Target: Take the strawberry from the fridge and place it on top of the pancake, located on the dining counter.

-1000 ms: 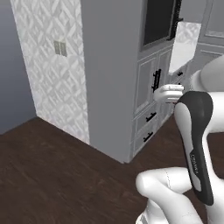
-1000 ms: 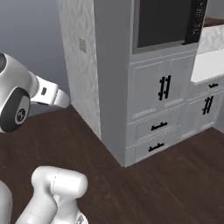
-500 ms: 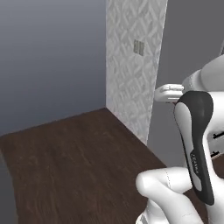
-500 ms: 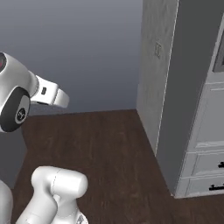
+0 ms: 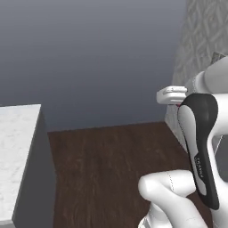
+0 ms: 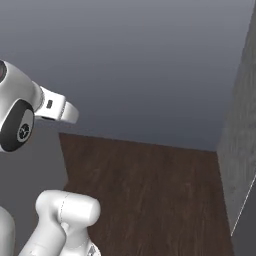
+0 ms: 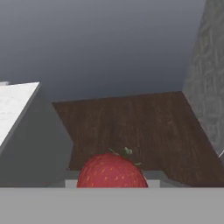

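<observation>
no brand, label or writing that you can read appears on any surface; the small dark marks on the arm's link are too blurred to make out. in the hand view you see the strawberry (image 7: 113, 170) at the bottom centre, red with pale seeds, seated in the pincer (image 7: 113, 183), whose jaws stand nearly closed around the fruit. the berry's green leafy cap points up and away from the camera, toward the floor (image 7: 140, 127) ahead; its long axis cannot be told, since its lower part is hidden. the dark wood floor runs forward to a plain grey-blue wall (image 7: 105, 43). to the left you see a corner of the dining counter (image 7: 13, 107), white marble-look top over a grey base; it also shows at the left edge of the left base view (image 5: 15, 156). a patterned grey wall panel (image 7: 210, 83) stands at the right. in the left base view the hand (image 5: 173, 94) hangs well above the floor, right of centre.
</observation>
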Motion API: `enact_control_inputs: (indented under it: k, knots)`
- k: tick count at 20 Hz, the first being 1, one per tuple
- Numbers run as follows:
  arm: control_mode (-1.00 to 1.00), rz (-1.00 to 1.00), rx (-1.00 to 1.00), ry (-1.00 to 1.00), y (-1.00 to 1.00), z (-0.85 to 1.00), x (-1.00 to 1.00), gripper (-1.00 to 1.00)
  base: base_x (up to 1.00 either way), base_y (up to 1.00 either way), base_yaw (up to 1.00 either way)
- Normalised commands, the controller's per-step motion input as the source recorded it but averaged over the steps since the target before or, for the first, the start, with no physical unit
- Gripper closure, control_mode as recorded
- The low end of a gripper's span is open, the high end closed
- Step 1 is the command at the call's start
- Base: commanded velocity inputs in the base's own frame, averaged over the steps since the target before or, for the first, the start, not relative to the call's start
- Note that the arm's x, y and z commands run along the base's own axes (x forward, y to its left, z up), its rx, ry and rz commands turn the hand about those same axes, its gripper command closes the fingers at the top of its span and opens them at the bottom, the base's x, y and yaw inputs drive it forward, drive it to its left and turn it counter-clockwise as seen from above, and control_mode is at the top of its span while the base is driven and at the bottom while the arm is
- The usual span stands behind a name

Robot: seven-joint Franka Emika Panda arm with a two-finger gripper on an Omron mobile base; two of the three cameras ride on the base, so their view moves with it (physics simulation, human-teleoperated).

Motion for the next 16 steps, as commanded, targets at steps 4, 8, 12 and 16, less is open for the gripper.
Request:
enact_control_inputs:
  k: [4, 8, 12, 16]
  knots:
    - [1.00, 0.00, 0.00, 0.00, 0.00, 0.00, 0.00, 1.00, 1.00, -0.20, 0.50]
    - [1.00, 0.00, 0.00, 0.00, 0.00, 0.00, 0.00, 1.00, 1.00, -0.33, 0.43]
    - [1.00, 0.00, 0.00, 0.00, 0.00, 0.00, 0.00, 1.00, 1.00, -0.41, 0.44]
    - [1.00, 0.00, 0.00, 0.00, 0.00, 0.00, 0.00, 1.00, 1.00, -0.52, 0.46]
